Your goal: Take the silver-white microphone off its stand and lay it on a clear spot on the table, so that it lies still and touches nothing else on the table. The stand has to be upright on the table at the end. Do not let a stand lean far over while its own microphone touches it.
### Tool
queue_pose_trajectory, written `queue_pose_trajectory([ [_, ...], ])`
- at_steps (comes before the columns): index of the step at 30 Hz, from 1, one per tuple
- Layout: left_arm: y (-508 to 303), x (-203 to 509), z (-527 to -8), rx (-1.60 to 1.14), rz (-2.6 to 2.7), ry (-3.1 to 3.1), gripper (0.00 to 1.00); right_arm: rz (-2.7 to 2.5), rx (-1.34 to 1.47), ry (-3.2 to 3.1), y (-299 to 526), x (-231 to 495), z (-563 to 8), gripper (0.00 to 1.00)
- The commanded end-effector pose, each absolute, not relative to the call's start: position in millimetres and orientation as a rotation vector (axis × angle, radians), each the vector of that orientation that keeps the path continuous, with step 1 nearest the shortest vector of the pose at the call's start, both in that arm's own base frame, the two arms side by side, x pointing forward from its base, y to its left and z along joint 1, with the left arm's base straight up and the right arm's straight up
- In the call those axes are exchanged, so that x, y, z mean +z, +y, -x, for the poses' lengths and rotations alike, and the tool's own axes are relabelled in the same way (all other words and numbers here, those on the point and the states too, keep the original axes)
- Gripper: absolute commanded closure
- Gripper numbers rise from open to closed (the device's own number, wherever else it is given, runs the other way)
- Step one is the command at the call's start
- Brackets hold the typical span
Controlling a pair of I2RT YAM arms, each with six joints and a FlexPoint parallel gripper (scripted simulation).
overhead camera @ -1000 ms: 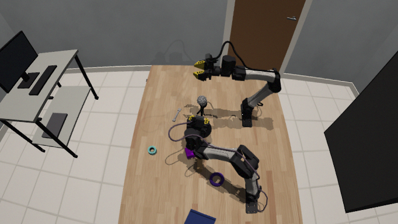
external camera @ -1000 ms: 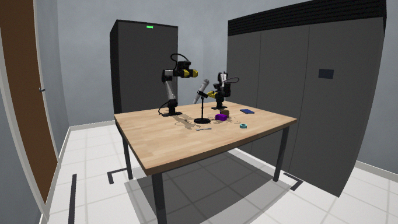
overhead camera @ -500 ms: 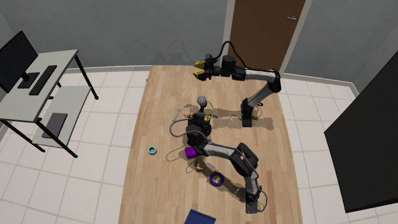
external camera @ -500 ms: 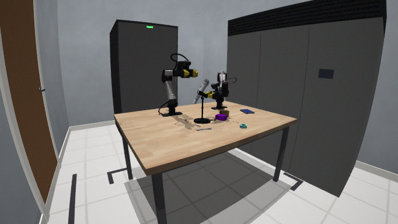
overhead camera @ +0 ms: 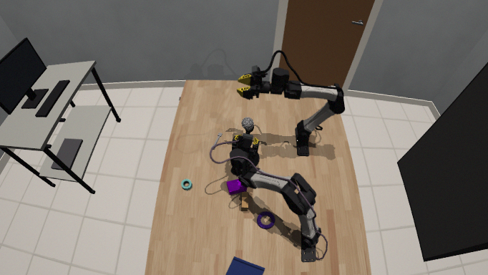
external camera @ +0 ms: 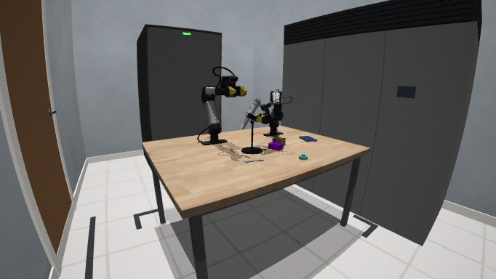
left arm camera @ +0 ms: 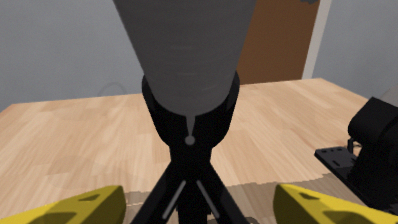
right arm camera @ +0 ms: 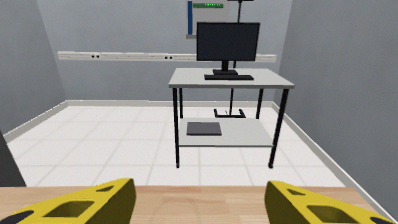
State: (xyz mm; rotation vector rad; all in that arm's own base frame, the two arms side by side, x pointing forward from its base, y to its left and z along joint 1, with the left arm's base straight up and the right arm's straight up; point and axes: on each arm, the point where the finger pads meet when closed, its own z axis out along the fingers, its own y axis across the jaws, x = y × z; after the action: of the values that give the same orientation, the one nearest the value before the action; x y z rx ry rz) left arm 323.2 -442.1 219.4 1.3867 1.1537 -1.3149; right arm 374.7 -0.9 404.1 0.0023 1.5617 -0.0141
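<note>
The left end effector (overhead camera: 246, 140) (external camera: 259, 118) (left arm camera: 199, 194), yellow-fingered, is spread with nothing pinched, its fingers either side of the black clip-topped microphone stand (external camera: 252, 134) (left arm camera: 191, 150). The right end effector (overhead camera: 244, 85) (external camera: 238, 91) (right arm camera: 200, 188), also yellow-fingered, is spread and vacant toward 12 o'clock of the tabletop (overhead camera: 200, 107) (external camera: 204, 174) (left arm camera: 280, 130) (right arm camera: 200, 195) in the top view. For a sound grasp, the left should centre on the microphone's body, close squarely, then draw it out along its own slant, keeping the upright stand from leaning. The silver-white microphone (overhead camera: 247, 124) (external camera: 252, 109) (left arm camera: 187, 55) sits tilted in the stand's clip; its mesh head points toward 1 o'clock in the exterior view, above a smooth, tapering pale body.
</note>
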Motion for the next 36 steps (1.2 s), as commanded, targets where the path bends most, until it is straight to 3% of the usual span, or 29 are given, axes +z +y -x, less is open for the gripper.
queue_pose_trajectory([
  [1, -441.2, 237.8, -334.9, -1.284, -1.363, 1.137, 0.32, 0.006, -0.019, 1.528, -1.0, 421.4, -370.2, 0.32],
  [3, -443.4, 238.1, -332.1, -1.288, -1.368, 1.132, 0.32, 0.006, -0.019, 1.528, -1.0, 421.4, -370.2, 0.32],
  [4, -443.9, 235.9, -332.7, -1.291, -1.367, 1.138, 0.32, 0.006, -0.019, 1.528, -1.0, 421.4, -370.2, 0.19],
  [13, -445.0, 237.2, -331.2, -1.295, -1.371, 1.131, 0.32, 0.006, -0.019, 1.528, -1.0, 421.4, -370.2, 0.19],
  [19, -445.0, 237.2, -331.2, -1.295, -1.371, 1.131, 0.32, 0.445, 0.032, 1.757, 41.8, 379.2, -359.7, 0.19],
  [36, -445.1, 237.2, -331.1, -1.295, -1.372, 1.131, 0.32, 0.848, 0.177, 1.805, 78.9, 377.4, -319.9, 0.19],
])
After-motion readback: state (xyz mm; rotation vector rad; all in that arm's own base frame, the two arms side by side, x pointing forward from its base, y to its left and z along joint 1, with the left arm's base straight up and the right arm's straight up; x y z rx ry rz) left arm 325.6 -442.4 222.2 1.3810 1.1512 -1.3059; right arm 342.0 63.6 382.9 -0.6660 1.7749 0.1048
